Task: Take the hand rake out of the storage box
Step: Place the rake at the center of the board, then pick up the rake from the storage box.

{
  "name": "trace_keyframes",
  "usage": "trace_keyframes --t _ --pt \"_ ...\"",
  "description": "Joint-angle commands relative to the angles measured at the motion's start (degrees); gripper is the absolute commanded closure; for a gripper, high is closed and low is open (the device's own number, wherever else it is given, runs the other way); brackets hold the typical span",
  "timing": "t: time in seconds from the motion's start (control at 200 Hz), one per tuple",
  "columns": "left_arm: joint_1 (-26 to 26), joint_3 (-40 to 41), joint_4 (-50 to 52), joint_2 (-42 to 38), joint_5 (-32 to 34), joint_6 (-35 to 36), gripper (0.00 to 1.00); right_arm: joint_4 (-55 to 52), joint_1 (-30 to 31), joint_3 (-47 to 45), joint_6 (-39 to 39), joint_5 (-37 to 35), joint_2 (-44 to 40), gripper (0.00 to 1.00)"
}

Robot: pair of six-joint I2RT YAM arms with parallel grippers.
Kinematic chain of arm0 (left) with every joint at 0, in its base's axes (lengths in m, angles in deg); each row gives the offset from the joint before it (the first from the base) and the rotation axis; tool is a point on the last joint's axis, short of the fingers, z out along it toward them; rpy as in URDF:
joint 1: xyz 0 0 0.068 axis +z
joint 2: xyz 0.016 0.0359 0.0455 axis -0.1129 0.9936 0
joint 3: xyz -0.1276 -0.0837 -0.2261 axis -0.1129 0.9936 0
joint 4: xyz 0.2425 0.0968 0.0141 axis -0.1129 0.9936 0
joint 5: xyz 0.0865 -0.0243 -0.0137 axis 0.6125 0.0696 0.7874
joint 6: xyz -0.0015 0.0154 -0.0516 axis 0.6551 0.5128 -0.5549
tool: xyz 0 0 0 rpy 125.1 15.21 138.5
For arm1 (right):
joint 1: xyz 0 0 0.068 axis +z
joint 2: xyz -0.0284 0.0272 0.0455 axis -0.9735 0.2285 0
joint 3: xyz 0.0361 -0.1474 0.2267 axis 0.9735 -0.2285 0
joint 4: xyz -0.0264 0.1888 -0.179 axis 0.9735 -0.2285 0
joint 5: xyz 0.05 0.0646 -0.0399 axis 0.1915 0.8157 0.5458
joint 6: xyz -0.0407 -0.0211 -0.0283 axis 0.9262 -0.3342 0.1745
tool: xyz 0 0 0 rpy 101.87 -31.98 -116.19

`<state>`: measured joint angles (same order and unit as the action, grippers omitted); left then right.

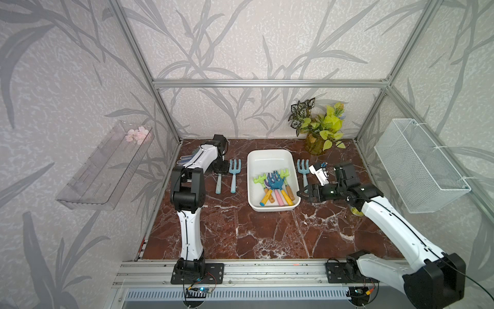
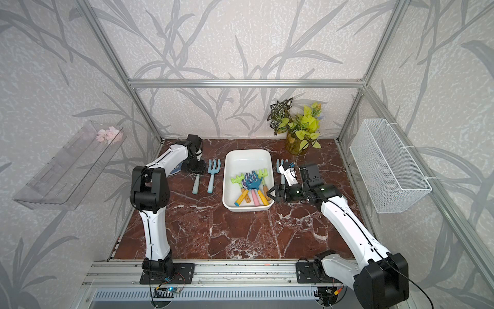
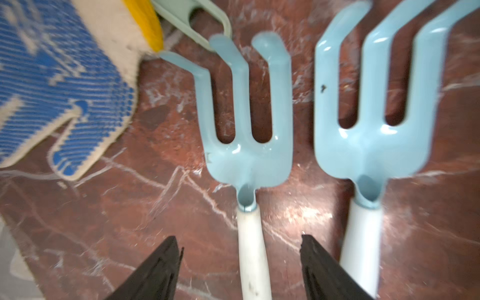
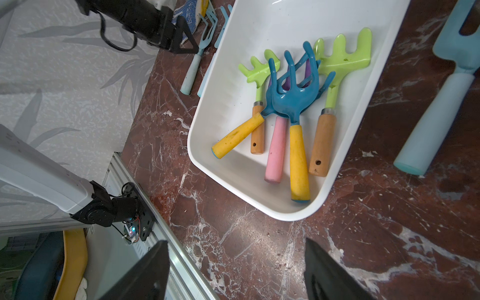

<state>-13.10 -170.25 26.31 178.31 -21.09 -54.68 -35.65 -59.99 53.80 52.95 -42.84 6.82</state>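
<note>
Right end effector (image 1: 300, 193) wide open, empty, off the near right corner of the glossy white storage box (image 1: 270, 153). Dark-blue, yellow-handled plastic hand rake (image 1: 274, 182) topmost inside, to its left, handle near, tines far. Left end effector (image 3: 241, 241) open astride a pale-blue fork (image 3: 249, 145), farther off.

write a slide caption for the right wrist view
Open right gripper beside glossy white rectangular storage box of colourful hand rakes

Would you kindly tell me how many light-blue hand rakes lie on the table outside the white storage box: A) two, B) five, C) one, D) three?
D: two light-blue rakes lie on the storage box's left-arm side and a third rake on its right-arm side.
</note>
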Motion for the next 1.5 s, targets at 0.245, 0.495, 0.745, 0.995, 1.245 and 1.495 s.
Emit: trace_keyframes --t 0.245,0.495,0.745,0.995,1.245,1.495 --pt "-4.6 19.0 -7.3 -28.9 -11.3 -3.5 0.24 -10.8 5.0 12.3 6.0 -8.7 9.0 0.24" --pt "-11.7 40.1 -20.5 -44.1 -13.6 -13.6 0.24 -17.3 11.9 20.5 10.3 -19.0 17.9 0.29" --pt "-15.1 58.4 -37.0 -55.6 -16.2 -21.7 0.24 -17.7 14.3 24.6 10.3 -23.8 25.1 0.31" --pt "-17.3 65.5 -43.3 -60.3 -16.0 -22.4 0.22 -17.6 16.1 27.9 9.5 -27.4 33.7 0.33" --pt "-17.7 69.6 -46.4 -60.7 -16.9 -23.1 0.22 -17.0 17.6 31.6 9.5 -30.8 40.6 0.43" --pt "-17.7 67.9 -46.7 -58.1 -17.4 -23.2 0.21 -16.1 17.6 34.8 9.1 -32.1 46.1 0.46"
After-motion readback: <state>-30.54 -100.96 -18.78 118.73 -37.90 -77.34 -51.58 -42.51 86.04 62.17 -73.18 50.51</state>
